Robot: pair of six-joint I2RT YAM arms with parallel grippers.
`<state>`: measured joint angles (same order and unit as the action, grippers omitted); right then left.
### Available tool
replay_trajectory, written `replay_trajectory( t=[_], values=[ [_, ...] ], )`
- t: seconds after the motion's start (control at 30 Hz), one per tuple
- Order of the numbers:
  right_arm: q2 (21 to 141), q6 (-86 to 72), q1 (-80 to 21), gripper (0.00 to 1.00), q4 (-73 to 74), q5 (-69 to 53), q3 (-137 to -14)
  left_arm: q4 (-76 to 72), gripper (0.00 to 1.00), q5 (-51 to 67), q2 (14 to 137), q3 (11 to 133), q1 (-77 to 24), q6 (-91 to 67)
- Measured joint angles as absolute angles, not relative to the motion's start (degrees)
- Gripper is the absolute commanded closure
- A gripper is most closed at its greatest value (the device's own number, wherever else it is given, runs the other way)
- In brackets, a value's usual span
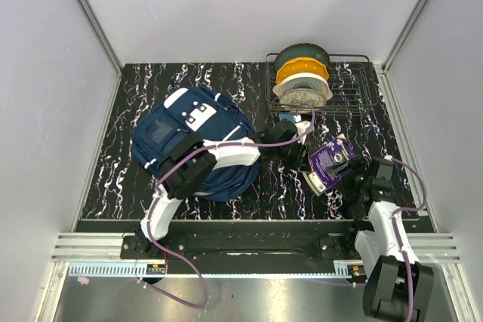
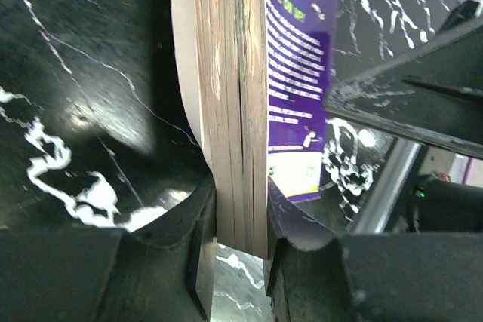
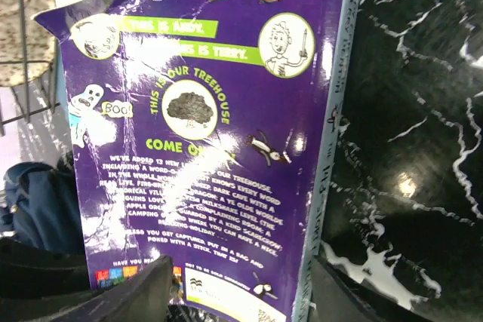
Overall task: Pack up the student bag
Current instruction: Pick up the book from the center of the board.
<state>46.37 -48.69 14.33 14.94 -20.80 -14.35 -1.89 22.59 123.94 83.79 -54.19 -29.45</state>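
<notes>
The student bag, navy with white trim, lies on the black marbled table at the left centre, and its blue fabric shows in the right wrist view. My left arm reaches over it to the right. A purple paperback book stands tilted between both grippers. My left gripper is shut on the book's page edge. My right gripper is open, its fingers wide apart on either side of the book's back cover, one beside the spine.
A wire rack at the back right holds round green, yellow and white items; its wires show just behind the book. White walls enclose the table on three sides. A metal rail runs along the near edge.
</notes>
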Motion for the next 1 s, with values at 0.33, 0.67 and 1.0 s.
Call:
replay_trajectory(
  t=[0.33, 0.67, 1.0],
  values=[
    [35.9, -48.7, 14.2, 0.15, 22.9, -25.3, -17.1, 4.9, 1.00, 21.2, 111.6, 81.3, -54.1, -30.7],
    [25.3, -52.3, 14.2, 0.09, 21.7, -37.5, -18.7, 5.0, 1.00, 21.3, 101.0, 74.7, -48.2, -33.3],
    [29.9, -55.8, 14.2, 0.07, 11.0, -45.5, -19.5, 4.1, 1.00, 24.0, 94.6, 71.6, -48.0, -35.0]
  ],
)
